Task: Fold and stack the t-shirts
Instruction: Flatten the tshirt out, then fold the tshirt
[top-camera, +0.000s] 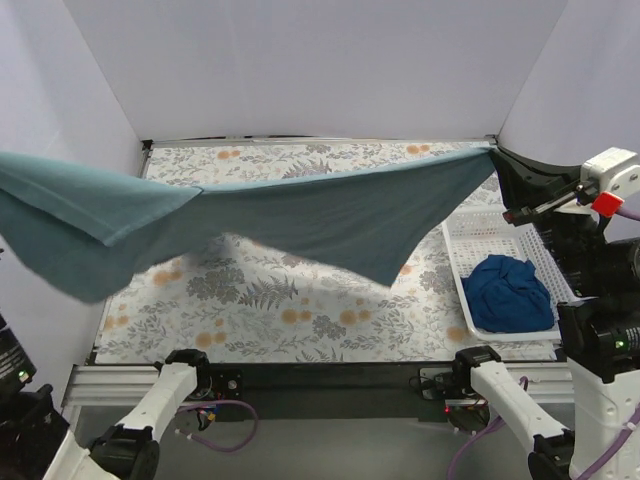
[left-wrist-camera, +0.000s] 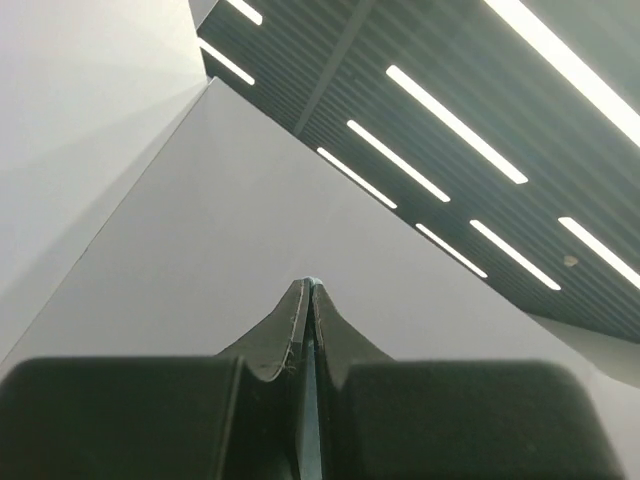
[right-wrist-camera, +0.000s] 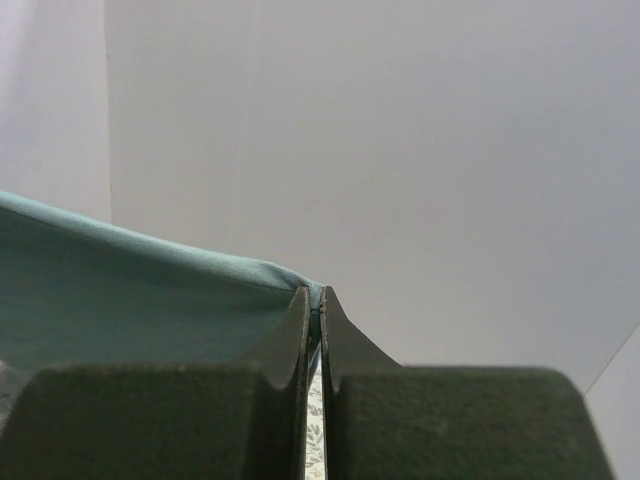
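The slate-teal t-shirt (top-camera: 330, 205) hangs stretched in the air above the table, spanning the top view from the left edge to the far right. My right gripper (top-camera: 497, 152) is shut on its right corner; the right wrist view shows the cloth (right-wrist-camera: 120, 290) pinched at the fingertips of that gripper (right-wrist-camera: 316, 292). My left gripper (left-wrist-camera: 312, 285) is shut on a thin strip of teal cloth (left-wrist-camera: 309, 430) and points up at the ceiling; it is outside the top view. The royal blue t-shirt (top-camera: 508, 292) lies crumpled in the white basket (top-camera: 455, 262).
The table carries a floral cloth (top-camera: 270, 310) under the hanging shirt. The basket stands at the right edge of the table. White walls enclose the left, back and right sides. Both arm bases sit at the near edge.
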